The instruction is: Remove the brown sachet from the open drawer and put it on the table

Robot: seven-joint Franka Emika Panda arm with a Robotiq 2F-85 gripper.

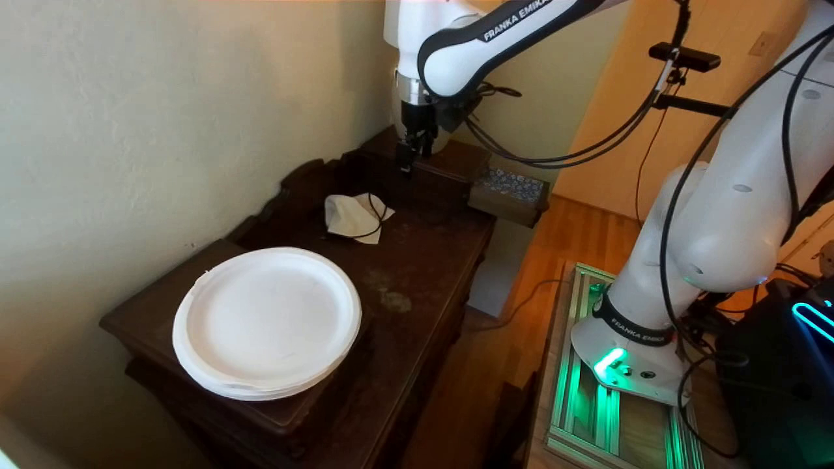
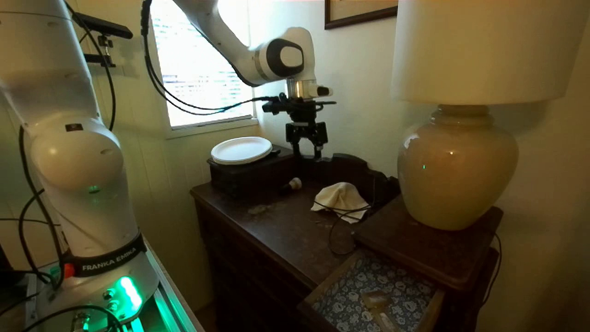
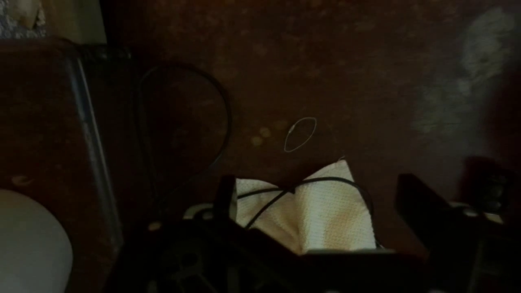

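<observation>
The brown sachet point(image 2: 375, 299) lies in the open drawer point(image 2: 434, 308), on its grey-blue floral lining, in an exterior view. The drawer also shows in an exterior view point(image 1: 505, 203), where I cannot make out the sachet. The wrist view catches the drawer's corner point(image 3: 77, 18) at top left, with part of a pale brown thing in it, perhaps the sachet. My gripper point(image 2: 307, 153) is open and empty, raised above the back of the dark wooden table point(image 2: 276, 230). In the wrist view the open fingers point(image 3: 317, 193) are spread above a cream cloth, away from the drawer.
The cream cloth point(image 2: 341, 199) with a thin black cable over it lies on the table. White plates point(image 1: 267, 319) sit on a raised box at one end. A large lamp point(image 2: 456, 170) stands on the raised part above the drawer. A small pale-ended object point(image 2: 295, 183) lies by the box.
</observation>
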